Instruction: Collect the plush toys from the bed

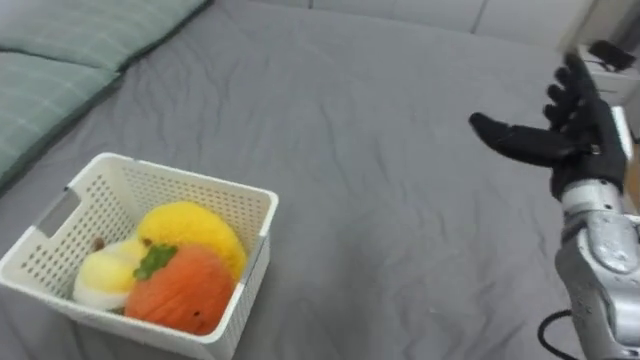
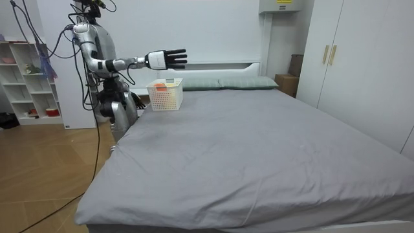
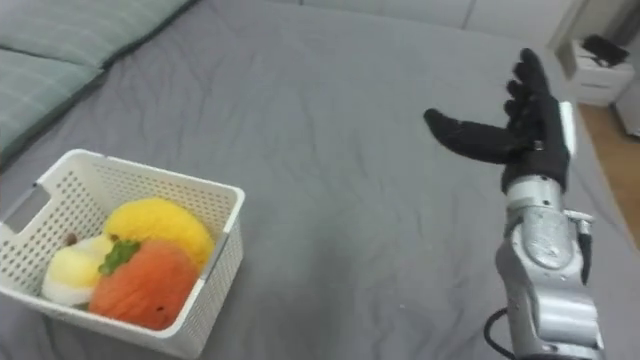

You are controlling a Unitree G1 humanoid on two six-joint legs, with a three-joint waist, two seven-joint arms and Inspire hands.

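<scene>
My right hand (image 1: pixel 582 132) is raised in front of me above the grey bed (image 1: pixel 380 170), touching nothing. It is spread wide and empty. The fingers (image 1: pixel 575 85) are straight and point up and away from me, and the thumb (image 1: pixel 505 138) juts out sideways toward my left. The palm faces left, and the silver forearm rises from the lower right corner nearly upright to the wrist. In the room view, I stand by the side of the bed near its head end, at the room view's left, with this arm stretched out level from the shoulder over the mattress.

The toys are well off to the left of the hand, in a white perforated basket (image 1: pixel 195 187) that sits on the bedsheet. An orange plush fruit (image 1: pixel 185 292) with a green leaf top lies at the front. A yellow plush toy (image 1: pixel 192 230) lies behind it, and a pale yellow plush toy (image 1: pixel 103 278) beside it on the left. All three are packed together. Green checked pillows (image 1: pixel 60 60) lie beyond the basket at the head of the bed.
</scene>
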